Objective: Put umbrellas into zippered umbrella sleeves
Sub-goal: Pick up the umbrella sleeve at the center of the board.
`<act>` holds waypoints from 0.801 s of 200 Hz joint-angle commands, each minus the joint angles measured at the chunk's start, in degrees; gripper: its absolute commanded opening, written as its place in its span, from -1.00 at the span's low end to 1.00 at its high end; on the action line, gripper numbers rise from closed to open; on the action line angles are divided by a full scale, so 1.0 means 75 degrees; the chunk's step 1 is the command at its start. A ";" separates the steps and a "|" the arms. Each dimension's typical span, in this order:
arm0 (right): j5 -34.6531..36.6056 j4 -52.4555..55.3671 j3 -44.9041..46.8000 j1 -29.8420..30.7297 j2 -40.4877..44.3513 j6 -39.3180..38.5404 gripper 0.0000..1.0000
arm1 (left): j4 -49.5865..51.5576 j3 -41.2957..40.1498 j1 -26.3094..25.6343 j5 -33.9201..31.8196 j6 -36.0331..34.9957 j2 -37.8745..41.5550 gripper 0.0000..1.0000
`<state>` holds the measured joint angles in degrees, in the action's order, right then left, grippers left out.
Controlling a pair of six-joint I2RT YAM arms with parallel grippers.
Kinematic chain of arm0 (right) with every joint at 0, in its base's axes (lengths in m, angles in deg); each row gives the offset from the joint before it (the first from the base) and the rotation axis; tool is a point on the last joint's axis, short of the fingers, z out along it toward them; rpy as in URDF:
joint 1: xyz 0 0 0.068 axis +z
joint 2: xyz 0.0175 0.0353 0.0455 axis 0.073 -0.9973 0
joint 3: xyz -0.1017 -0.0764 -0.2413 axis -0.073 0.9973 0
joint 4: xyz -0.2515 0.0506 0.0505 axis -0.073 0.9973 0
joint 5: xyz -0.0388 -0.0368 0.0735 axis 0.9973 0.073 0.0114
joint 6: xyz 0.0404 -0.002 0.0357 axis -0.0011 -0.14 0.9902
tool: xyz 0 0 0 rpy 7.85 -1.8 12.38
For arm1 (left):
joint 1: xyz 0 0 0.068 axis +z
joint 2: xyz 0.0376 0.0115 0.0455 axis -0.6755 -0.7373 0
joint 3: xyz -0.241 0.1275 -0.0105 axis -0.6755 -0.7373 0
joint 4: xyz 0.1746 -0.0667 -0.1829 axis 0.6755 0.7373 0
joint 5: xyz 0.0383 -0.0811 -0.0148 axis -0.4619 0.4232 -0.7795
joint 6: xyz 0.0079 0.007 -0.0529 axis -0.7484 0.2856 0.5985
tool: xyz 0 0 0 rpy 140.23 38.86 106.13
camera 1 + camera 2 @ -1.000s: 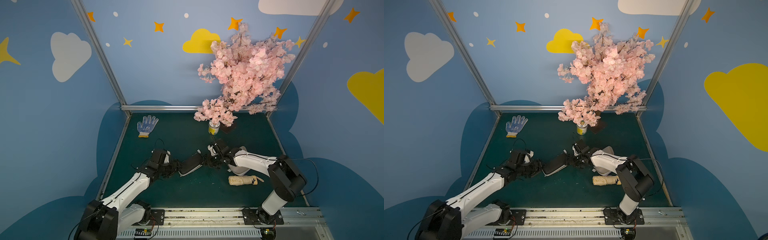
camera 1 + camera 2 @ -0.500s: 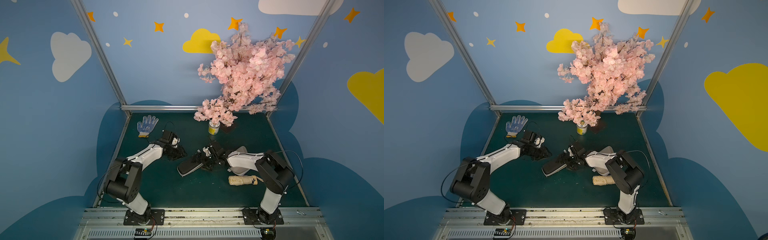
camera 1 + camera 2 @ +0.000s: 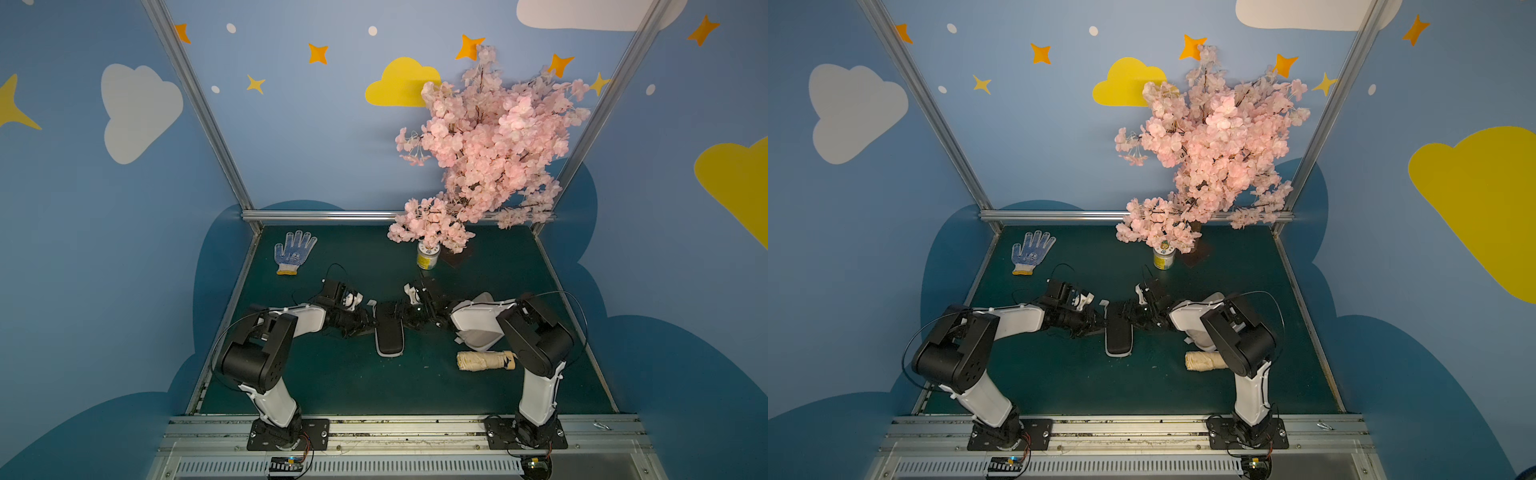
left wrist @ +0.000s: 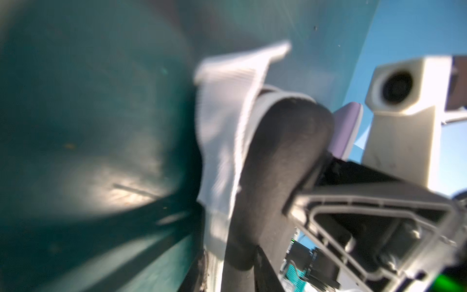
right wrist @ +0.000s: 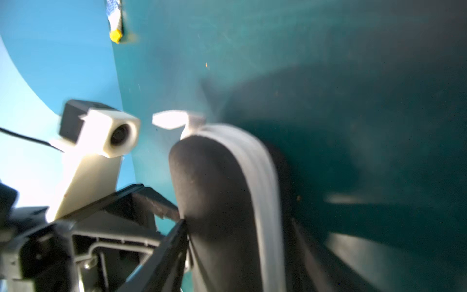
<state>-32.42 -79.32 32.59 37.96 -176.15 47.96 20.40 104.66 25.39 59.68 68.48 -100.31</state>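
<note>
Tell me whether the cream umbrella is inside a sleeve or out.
Out. The cream umbrella lies bare and folded on the green mat, apart from the black sleeve.

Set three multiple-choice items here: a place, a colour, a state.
1. The glove lies at the mat's: A far left corner, B middle, C near right corner.
2. The sleeve at the mat's middle is: A yellow, B black, C red.
3. The cream umbrella is: A zipped away, B lifted, C lying loose on the mat.
Key: 1 A, it sits far back on the left; 2 B, its shell is dark; 3 C, it lies bare on the mat.
</note>
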 commanded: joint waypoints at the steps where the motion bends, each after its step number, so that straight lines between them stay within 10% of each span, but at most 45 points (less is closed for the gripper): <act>1: -0.1051 -0.1167 0.0146 0.0200 -0.0202 0.0095 -0.12 | -0.1006 -0.0313 -0.0075 0.0457 0.0653 -0.0179 -0.35; 70: -0.1047 -0.2381 0.0908 -0.0058 0.0411 0.1145 -0.71 | -0.1918 -0.1750 0.0382 -0.0307 0.1687 0.1369 0.34; 160: 0.0044 -0.1823 0.0905 0.0125 0.1245 0.1734 -0.73 | -0.4306 -0.2286 -0.0689 -0.0714 0.3456 0.1564 0.38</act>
<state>-35.31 -93.29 40.19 38.05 -170.84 59.56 -2.95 88.77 20.65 55.07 88.07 -88.59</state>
